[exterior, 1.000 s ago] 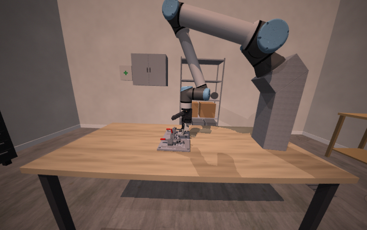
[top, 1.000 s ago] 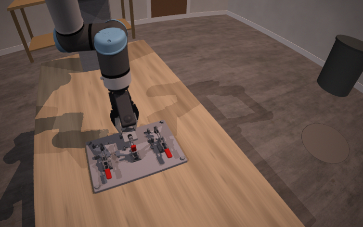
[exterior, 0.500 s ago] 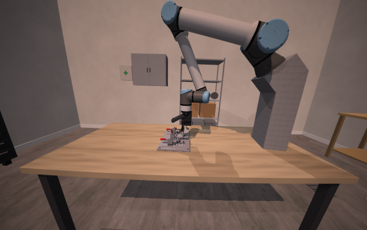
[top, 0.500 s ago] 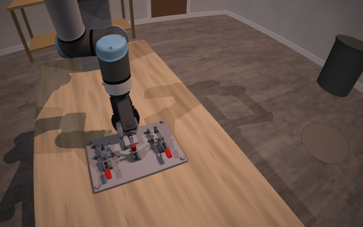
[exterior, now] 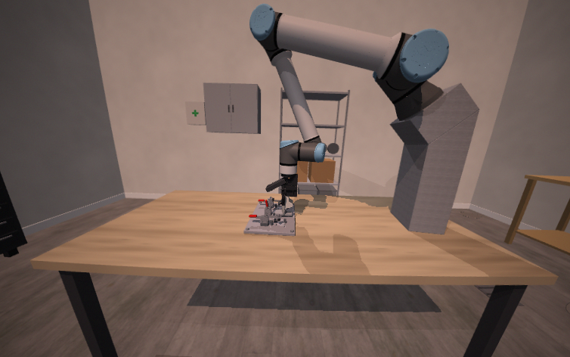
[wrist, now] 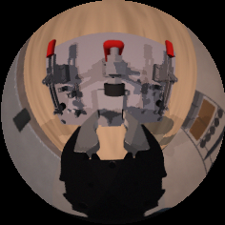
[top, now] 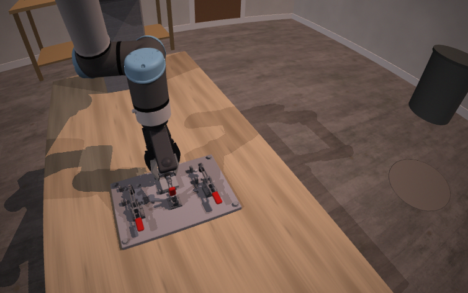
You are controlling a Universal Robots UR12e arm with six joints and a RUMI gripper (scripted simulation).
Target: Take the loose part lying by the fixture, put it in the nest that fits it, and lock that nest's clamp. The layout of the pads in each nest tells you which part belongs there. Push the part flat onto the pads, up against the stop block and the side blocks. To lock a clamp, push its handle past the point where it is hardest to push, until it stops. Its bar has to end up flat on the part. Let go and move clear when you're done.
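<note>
The light grey block is at the middle nest of the fixture plate, partly hidden by the fingers above it. From the poor angle, its long axis seems to run from the arm's side toward the middle clamp, roughly parallel to the outer handles; whether it lies fully flat on the pads cannot be made out.

The hand grasps the block, one finger at either side, and points down over the plate.

Just ahead of the block, the middle clamp's red handle stands upright, so this clamp is unlocked. To either side of it, the outer clamps' red handles, one and the other, reach outward, away from the arm, and sit low over the plate.

The fixture plate lies flat on the wooden surface, with a bolt near each corner.

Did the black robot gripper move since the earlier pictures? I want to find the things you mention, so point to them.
Yes. The black robot gripper (top: 167, 179) (exterior: 284, 203) (wrist: 111, 110) moved down, closer to the flat grey fixture plate (top: 162, 223) (exterior: 269, 231) (wrist: 92, 45), which stayed put in the exterior view.
</note>
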